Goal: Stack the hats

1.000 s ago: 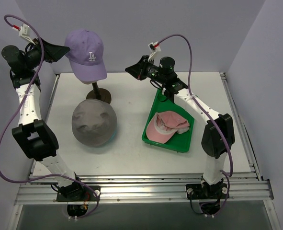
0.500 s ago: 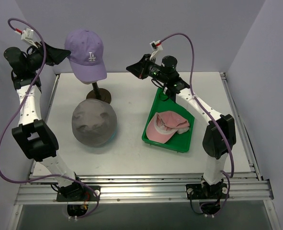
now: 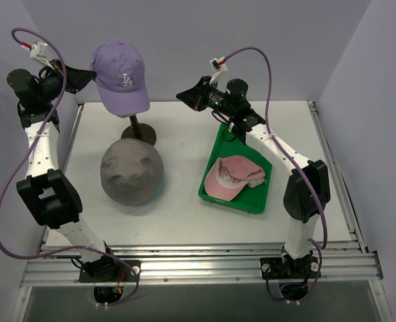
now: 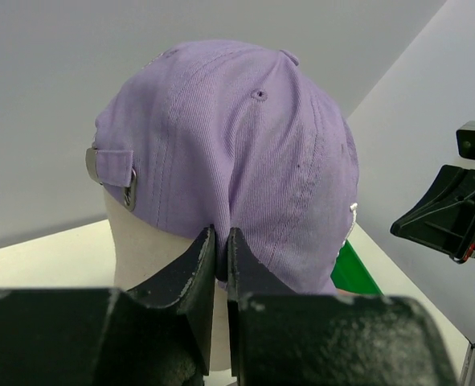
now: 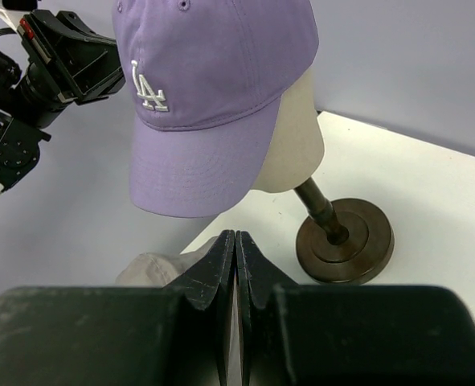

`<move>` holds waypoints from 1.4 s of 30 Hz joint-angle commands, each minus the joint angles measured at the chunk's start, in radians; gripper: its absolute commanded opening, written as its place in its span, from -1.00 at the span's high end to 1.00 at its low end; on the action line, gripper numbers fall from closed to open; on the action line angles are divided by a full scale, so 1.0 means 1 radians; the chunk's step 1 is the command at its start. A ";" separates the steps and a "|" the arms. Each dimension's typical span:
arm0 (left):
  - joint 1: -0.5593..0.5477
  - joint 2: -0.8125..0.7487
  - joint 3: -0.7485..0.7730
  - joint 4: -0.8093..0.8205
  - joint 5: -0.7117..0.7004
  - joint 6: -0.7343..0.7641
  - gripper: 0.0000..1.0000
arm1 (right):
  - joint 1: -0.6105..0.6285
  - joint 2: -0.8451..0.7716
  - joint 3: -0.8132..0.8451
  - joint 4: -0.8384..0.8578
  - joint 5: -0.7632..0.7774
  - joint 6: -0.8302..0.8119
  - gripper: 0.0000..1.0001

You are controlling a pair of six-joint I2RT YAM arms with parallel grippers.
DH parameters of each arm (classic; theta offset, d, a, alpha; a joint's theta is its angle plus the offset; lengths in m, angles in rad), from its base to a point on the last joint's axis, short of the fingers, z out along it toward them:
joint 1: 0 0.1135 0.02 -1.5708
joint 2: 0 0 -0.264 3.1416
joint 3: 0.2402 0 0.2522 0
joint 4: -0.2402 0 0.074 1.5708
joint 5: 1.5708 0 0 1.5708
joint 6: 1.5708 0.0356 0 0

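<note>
Nearest on the table (image 3: 184, 221), the grey hat (image 3: 132, 172) is seen lying left of centre, crown up and dented, apart from the other hats. To its right, the pink cap (image 3: 232, 178) is found in the green tray (image 3: 226, 144), tipped so that its pale lining is shown, with the far part of the tray left bare. Behind the grey hat, and just beside it, the brown stand (image 3: 138, 133) is set, and on it the cream head (image 5: 295, 137) is carried. The lilac cap (image 3: 120, 77) is worn by that head, its white logo and brim turned towards the front of the table. The left gripper (image 4: 221, 237) is held high at the far left, level with the cap. In the left wrist view its fingers are drawn almost together, only a thin slit being left, and the lower rear edge of the lilac cap is pinched between the tips, just right of the metal strap buckle. The right gripper (image 5: 235, 241) is raised above the far end of the tray, well apart from the pink cap, and is pointed at the lilac cap from the right without touching it. Its fingers are pressed flat together and nothing is held between them.
</note>
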 commanded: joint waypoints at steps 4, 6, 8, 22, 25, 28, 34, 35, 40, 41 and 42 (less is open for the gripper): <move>-0.012 -0.020 -0.054 -0.003 0.012 0.015 0.75 | -0.006 -0.057 -0.011 0.092 -0.027 0.012 1.00; -0.012 -0.020 -0.074 0.009 0.009 0.009 0.75 | -0.004 -0.059 -0.013 0.092 -0.027 0.011 1.00; -0.012 -0.023 -0.094 0.026 0.007 -0.008 0.75 | -0.004 -0.059 -0.014 0.092 -0.025 0.011 1.00; -0.012 -0.014 -0.211 0.112 0.010 -0.043 0.48 | -0.004 -0.059 -0.014 0.086 -0.031 0.007 1.00; -0.012 -0.011 -0.218 0.150 0.015 -0.072 0.46 | -0.004 -0.054 -0.011 0.080 -0.028 0.000 1.00; -0.012 -0.005 -0.217 0.172 0.021 -0.095 0.47 | -0.003 -0.040 0.004 0.072 -0.022 0.004 1.00; -0.004 0.021 -0.206 0.202 0.021 -0.149 0.47 | 0.004 -0.031 0.010 0.061 -0.017 -0.005 1.00; -0.004 0.026 -0.203 0.212 0.020 -0.158 0.47 | 0.004 -0.031 0.010 0.060 -0.017 -0.006 1.00; -0.003 0.041 -0.180 0.199 -0.015 -0.181 0.32 | 0.004 -0.031 0.014 0.049 -0.010 -0.019 1.00; -0.003 0.041 -0.178 0.193 -0.023 -0.183 0.28 | 0.005 -0.028 0.015 0.044 -0.008 -0.020 1.00; -0.003 0.042 -0.178 0.187 -0.029 -0.183 0.23 | 0.004 -0.028 0.018 0.040 -0.008 -0.022 1.00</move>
